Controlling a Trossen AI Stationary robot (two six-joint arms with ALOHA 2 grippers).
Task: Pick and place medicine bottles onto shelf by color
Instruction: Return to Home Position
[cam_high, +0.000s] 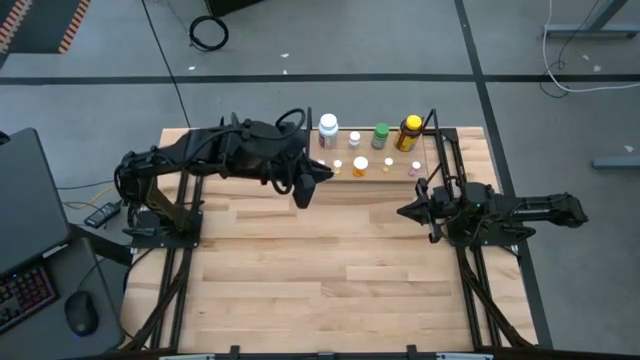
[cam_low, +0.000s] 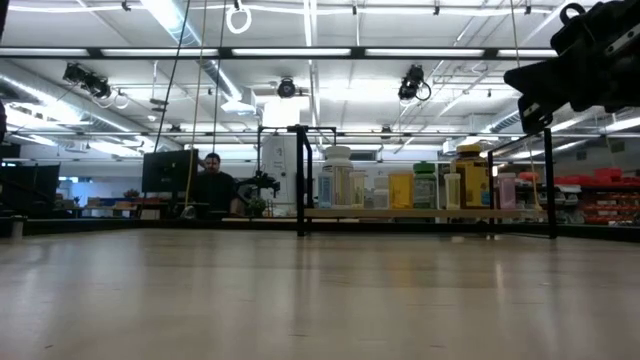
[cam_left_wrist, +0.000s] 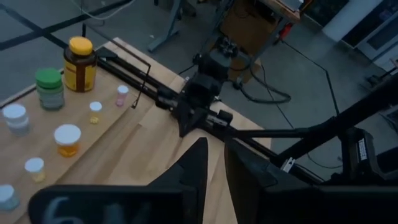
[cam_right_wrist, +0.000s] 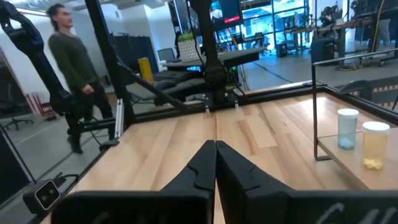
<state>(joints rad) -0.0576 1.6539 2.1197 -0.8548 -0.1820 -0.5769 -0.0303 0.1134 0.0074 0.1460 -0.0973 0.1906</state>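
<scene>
The wide plank-built wooden tabletop (cam_high: 330, 270) is smooth and matte. At about its 1 o'clock sits the narrow light-wood shelf with thin black metal posts (cam_high: 398, 173). Every medicine bottle in view stands upright on it, in two rows.

The left gripper (cam_high: 303, 192) hangs at the shelf's 8 o'clock corner. Its wrist view shows a narrow slit between the fingers, with nothing in it. The right gripper (cam_high: 408, 212) waits near the table's 3 o'clock, its fingers pressed together and empty.

- **Tall white labelled bottle** (cam_high: 328, 130): at the shelf's 10 o'clock. It looks like rigid plastic, light but top-heavy, so I would grip it across the mid-body below the cap.
- **Squat amber jar with a yellow cap** (cam_high: 410, 131): at 2 o'clock. It is probably the heaviest, and its glossy wall is likely to be slippery.
- **Green-capped bottle** (cam_high: 381, 134): beside the amber jar. It is a stiff cylinder that should be easy to clamp.
- **Orange bottle with a white cap** (cam_high: 360, 166): in the front row. It is short and light.
- **Tiny pink vial** (cam_high: 415, 169) and **tiny yellow vial** (cam_high: 388, 163): these probably weigh almost nothing. They would tip at a nudge and offer little wall to grip, so a centred, gentle pinch suits them.
</scene>
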